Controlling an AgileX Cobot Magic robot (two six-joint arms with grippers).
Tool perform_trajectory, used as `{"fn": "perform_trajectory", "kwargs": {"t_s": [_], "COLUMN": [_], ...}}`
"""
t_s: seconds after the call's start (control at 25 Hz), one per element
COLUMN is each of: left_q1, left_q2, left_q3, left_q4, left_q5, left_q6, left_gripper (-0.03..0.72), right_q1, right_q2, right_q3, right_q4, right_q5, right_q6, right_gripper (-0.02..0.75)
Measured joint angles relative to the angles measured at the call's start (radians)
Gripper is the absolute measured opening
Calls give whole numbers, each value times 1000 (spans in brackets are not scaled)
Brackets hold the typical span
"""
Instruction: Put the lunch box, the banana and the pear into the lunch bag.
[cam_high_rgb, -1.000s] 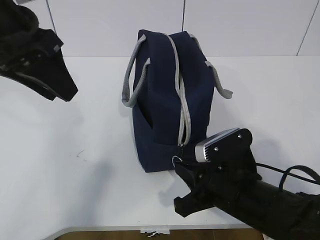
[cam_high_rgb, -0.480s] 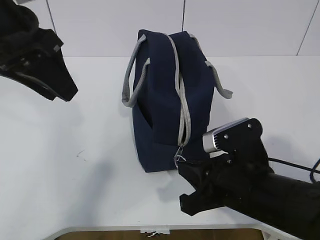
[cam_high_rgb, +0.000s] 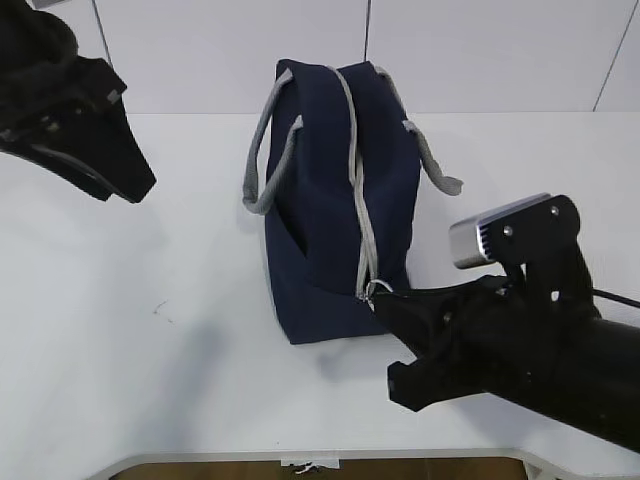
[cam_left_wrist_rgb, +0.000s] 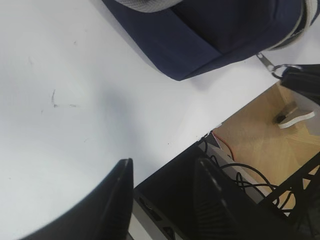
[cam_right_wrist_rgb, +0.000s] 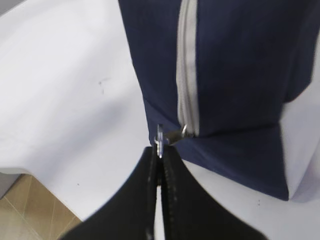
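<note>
The navy lunch bag (cam_high_rgb: 330, 200) stands in the middle of the white table, its grey zipper (cam_high_rgb: 362, 200) open along the top and down the near end. My right gripper (cam_high_rgb: 385, 297) is shut on the metal ring pull (cam_high_rgb: 378, 290) at the near bottom end of the zipper. The right wrist view shows the pull (cam_right_wrist_rgb: 160, 137) pinched between the fingertips of the right gripper (cam_right_wrist_rgb: 160, 152), in front of the bag (cam_right_wrist_rgb: 240, 60). My left gripper (cam_high_rgb: 125, 180) hovers open and empty at the far left; its wrist view (cam_left_wrist_rgb: 162, 175) shows the bag's corner (cam_left_wrist_rgb: 210, 30). The lunch box, banana and pear are out of view.
Grey webbing handles (cam_high_rgb: 265, 160) hang on both sides of the bag. The table's front edge (cam_high_rgb: 300, 455) is close below my right arm. Beyond it are the floor and cables (cam_left_wrist_rgb: 260, 170). A small scuff (cam_high_rgb: 160, 308) marks the table left of the bag.
My right gripper has moved up and slightly right, carrying the ring pull with it. The left arm has not moved.
</note>
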Motion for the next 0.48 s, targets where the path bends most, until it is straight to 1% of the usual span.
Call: {"fn": "perform_trajectory", "kwargs": {"t_s": [0.2,0.48], "left_q1": [0,0], "left_q2": [0,0], "left_q3": [0,0], "left_q4": [0,0], "left_q5": [0,0], "left_q6": [0,0], "left_gripper": [307,307], "right_q1": [0,0], "right_q2": [-46,-48], "right_q3": [-37,-172], "right_q4": [2,3], "right_q5": [79,186], "right_q6": [0,0], "right_gripper": [1,1]}}
